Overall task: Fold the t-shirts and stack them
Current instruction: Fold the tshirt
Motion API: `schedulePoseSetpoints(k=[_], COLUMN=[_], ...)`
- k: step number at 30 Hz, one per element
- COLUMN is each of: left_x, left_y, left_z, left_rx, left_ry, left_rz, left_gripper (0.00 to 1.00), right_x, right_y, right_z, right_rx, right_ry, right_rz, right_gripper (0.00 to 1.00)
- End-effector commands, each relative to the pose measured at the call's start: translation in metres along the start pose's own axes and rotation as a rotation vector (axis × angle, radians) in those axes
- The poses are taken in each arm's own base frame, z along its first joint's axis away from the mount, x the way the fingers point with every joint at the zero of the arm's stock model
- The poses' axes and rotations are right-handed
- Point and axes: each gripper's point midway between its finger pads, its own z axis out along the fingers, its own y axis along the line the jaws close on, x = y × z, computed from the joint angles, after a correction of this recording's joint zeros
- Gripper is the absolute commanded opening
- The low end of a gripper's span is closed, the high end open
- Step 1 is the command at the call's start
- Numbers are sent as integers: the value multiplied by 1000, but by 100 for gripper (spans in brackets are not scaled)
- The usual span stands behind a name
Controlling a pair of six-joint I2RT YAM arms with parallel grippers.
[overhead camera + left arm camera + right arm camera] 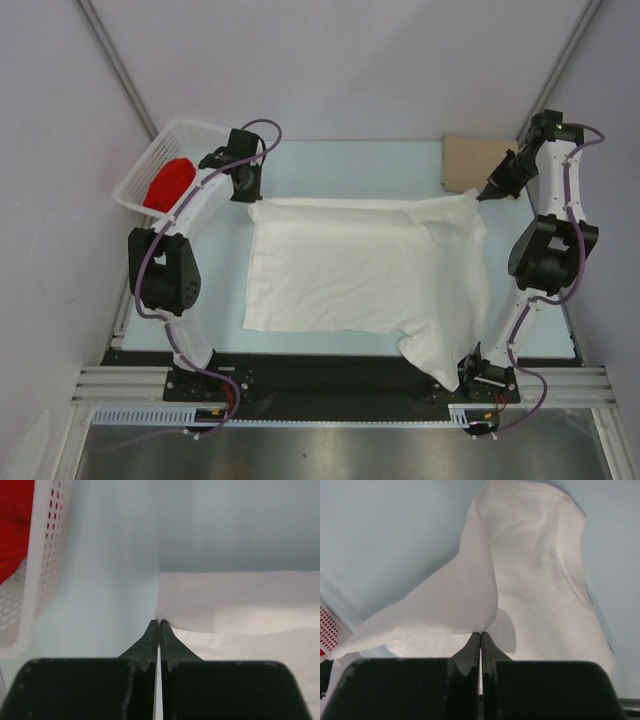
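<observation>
In the middle of the pale table (340,165) lies the white t-shirt (360,265), spread mostly flat, with its near right part bunched and hanging over the table's near edge beside the right arm's base. The left gripper (243,188) sits at the shirt's far left corner. In its wrist view the two fingers are pressed together, well above the table, with that corner of cloth pinched at their tips. The right gripper (489,192) is at the far right corner, its jaws likewise closed on the fabric. There the cloth rises off the table in a peak up to the fingertips and drapes away below them.

Just beyond the right gripper, at the table's far right, lies the tan t-shirt (475,160) — a flat rectangle, close to the white shirt's lifted corner. To the left of the left gripper stands the white lattice basket (190,133), and the red t-shirt (168,185) is bundled inside it.
</observation>
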Motion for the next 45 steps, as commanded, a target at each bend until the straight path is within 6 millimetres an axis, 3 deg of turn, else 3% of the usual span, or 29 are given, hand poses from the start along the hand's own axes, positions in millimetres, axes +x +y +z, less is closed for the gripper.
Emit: schedulePoseSetpoints(k=[1, 8, 16, 23, 28, 30, 37, 45], left_x=[29, 58, 69, 76, 79, 77, 22, 4], left_y=[7, -11, -12, -8, -6, -5, -7, -4], left_z=[-11, -18, -14, -9, -5, -6, -21, -20], left_rx=[-36, -16, -19, -43, -59, -62, -54, -78], left_ry=[70, 77, 95, 106, 118, 112, -35, -79], left_rz=[-8, 13, -1, 2, 10, 10, 1, -3], left_gripper=[0, 0, 0, 0, 0, 0, 0, 1], right_x=[26, 44, 62, 64, 77, 74, 50, 50], right_y=[-17, -28, -63, -74, -77, -76, -61, -60], right_z=[-23, -24, -21, -17, -4, -3, -12, -12], right_rx=[14, 30, 123, 159, 141, 136, 107, 103], right_ry=[47, 82, 89, 72, 101, 88, 30, 26], right_rz=[-5, 16, 64, 56, 68, 65, 78, 73], right_gripper=[0, 0, 0, 0, 0, 0, 0, 0])
